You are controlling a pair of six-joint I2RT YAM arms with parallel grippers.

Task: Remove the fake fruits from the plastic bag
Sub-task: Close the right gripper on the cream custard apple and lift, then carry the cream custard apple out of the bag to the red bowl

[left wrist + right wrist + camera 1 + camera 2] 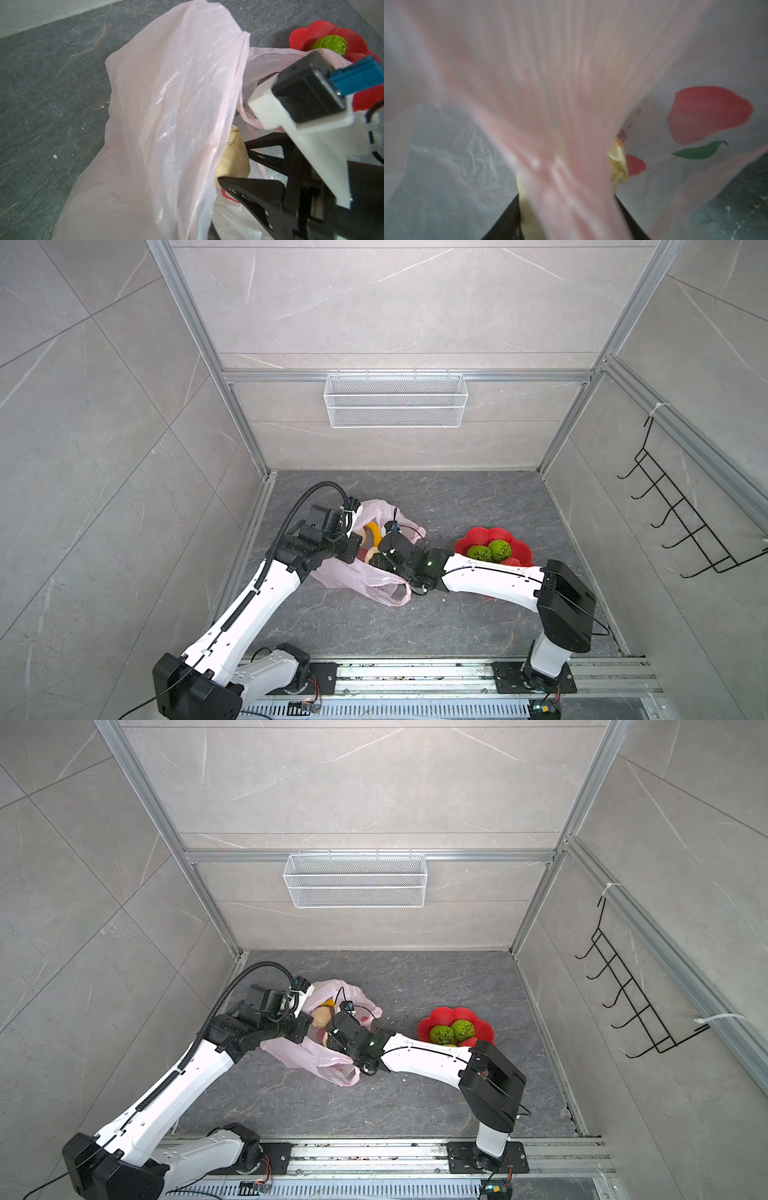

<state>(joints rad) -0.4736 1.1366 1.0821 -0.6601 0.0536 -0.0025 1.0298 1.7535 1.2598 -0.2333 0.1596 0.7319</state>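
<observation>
The pale-pink plastic bag (357,578) (303,1056) lies crumpled at the floor's left-middle. My left gripper (356,541) is shut on its raised rim (166,104); the film hides its jaws in the left wrist view. Inside the mouth show a yellow banana (374,531) and a cream lump (322,1017). My right gripper (376,559) (232,161) reaches into the bag, its fingers closed on a pale cream lump (232,160) (618,164) veiled by film. Two bumpy green balls (478,551) (500,549) and a small red fruit (511,561) rest on the red plate (478,536).
A white wire basket (395,400) hangs on the back wall. A black hook rack (681,522) is on the right wall. Both arm bases are on the metal rail (415,672) along the front edge. The right forearm crosses just in front of the plate.
</observation>
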